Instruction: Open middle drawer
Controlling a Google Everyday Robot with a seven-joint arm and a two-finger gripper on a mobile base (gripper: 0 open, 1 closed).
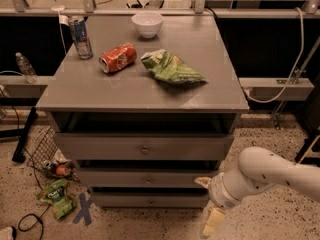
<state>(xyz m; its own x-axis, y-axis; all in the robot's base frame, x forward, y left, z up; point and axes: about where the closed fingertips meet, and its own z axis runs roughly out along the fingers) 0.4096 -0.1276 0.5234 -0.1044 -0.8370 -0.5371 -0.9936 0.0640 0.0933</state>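
The middle drawer (120, 178) is the narrow grey front with a tiny knob (148, 181), second of three in the grey cabinet (140, 91). Above it is the taller top drawer (100, 146), which stands a little forward. Below it is the narrow lowest drawer (150, 200). My gripper (207, 203) is at the cabinet's lower right front corner, level with the middle and lowest drawers and right of the knob. Its cream fingers (213, 223) are spread open and hold nothing. It does not touch the knob.
On the cabinet top are a blue can (80, 36), a red can on its side (118, 57), a green chip bag (170, 67) and a white bowl (147, 24). On the floor at left lie a wire basket (42, 146), a green bag (57, 198) and a blue tape cross (82, 207).
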